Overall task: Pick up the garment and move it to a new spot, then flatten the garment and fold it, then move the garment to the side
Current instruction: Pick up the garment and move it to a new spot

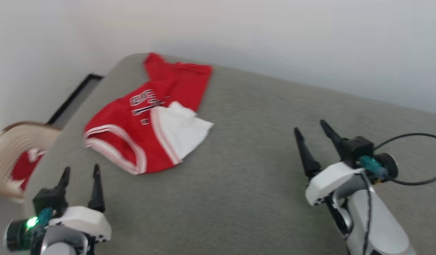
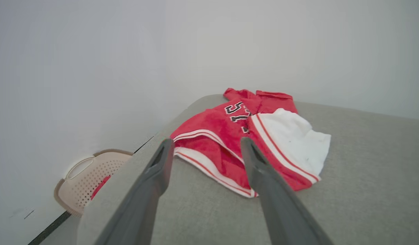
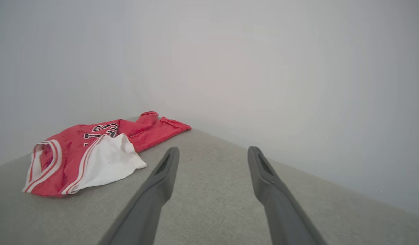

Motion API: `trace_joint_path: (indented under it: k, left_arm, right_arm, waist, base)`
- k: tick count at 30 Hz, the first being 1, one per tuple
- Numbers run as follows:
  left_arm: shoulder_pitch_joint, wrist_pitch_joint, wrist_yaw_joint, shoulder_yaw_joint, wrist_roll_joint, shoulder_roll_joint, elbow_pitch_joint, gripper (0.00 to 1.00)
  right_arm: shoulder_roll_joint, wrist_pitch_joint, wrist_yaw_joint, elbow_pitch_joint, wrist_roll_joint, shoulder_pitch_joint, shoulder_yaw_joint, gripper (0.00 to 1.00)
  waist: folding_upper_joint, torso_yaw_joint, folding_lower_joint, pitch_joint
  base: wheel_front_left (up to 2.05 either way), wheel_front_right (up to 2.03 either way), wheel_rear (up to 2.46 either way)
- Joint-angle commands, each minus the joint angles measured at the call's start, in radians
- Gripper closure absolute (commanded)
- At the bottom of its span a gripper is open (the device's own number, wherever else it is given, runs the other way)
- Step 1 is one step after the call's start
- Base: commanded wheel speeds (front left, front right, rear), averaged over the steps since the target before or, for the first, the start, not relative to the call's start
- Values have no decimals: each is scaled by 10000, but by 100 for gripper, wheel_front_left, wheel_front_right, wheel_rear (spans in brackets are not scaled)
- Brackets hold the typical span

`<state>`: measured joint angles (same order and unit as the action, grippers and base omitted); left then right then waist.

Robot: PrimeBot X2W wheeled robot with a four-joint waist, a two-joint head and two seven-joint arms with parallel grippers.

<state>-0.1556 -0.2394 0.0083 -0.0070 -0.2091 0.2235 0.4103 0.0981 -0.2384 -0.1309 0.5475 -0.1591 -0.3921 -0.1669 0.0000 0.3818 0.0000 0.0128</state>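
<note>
Our left hand (image 1: 81,168) and right hand (image 1: 309,125) both gape empty; the red jersey (image 1: 147,117) looks soft, light, floppy, so we'd pinch its near striped edge (image 1: 111,156).

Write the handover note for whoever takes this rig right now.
Red fabric jersey shirt with white sleeve: crumpled near the far left corner of the grey padded surface; neither gripper touches it.
Left gripper: open, empty, just short of the shirt's striped hem.
Right gripper: open, empty, over bare padding off to the right.
Done: nothing yet.
Left: pick up, relocate, flatten, fold, move aside.
</note>
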Motion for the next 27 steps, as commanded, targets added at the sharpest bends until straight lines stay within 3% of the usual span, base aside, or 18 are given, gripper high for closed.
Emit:
trace_joint_path:
  k: [1, 7, 12, 15, 18, 19, 21, 24, 27]
  left_arm:
    - [188, -106, 143, 208, 201, -14, -141, 0]
    - [752, -186, 437, 829, 347, -286, -783, 0]
    - [1024, -268, 410, 1129, 776, -439, -1137, 0]
    - [675, -280, 108, 1043, 799, -450, -1049, 0]
    - [46, -276, -480, 754, 849, -343, -684, 0]
    - [-609, -276, -824, 512, 901, -108, -293, 0]
    - [-1424, -276, -1091, 428, 572, -18, 186, 0]
    - [-2755, 133, -1314, 132, 238, 432, 1431, 0]
    - [-3913, 1201, -1399, -568, -522, 896, 2759, 0]
  right_arm:
    - [-98, -116, 3, 44, 197, -263, -255, 0]
    - [-216, -201, 4, 391, 357, -895, -998, 0]
    - [-308, -293, 3, 701, 551, -1446, -1431, 0]
    - [-239, -281, 5, 776, 493, -1470, -1373, 0]
    - [-136, -281, 5, 696, 582, -1227, -1057, 0]
    - [-115, -281, 5, 606, 675, -1053, -883, 0]
    - [-135, -281, 3, 520, 800, -1131, -851, 0]
    - [-38, -279, 6, 554, 1012, -1232, -803, 0]
    - [-26, -281, 6, 541, 1162, -1445, -752, 0]
  waist:
    - [0, 883, 0, -23]
    - [0, 1289, 0, -327]
    - [0, 1546, 0, -533]
    - [0, 1537, 0, -624]
    - [0, 1454, 0, -723]
    - [0, 1285, 0, -847]
    - [0, 864, 0, -1201]
    - [0, 233, 0, -1730]
    - [0, -399, 0, -2267]
  base:
    - [0, 0, 0]
    - [0, 0, 0]
    - [0, 0, 0]
    - [0, 0, 0]
    - [0, 0, 0]
    - [0, 0, 0]
    - [0, 0, 0]
    - [0, 0, 0]
    - [0, 0, 0]
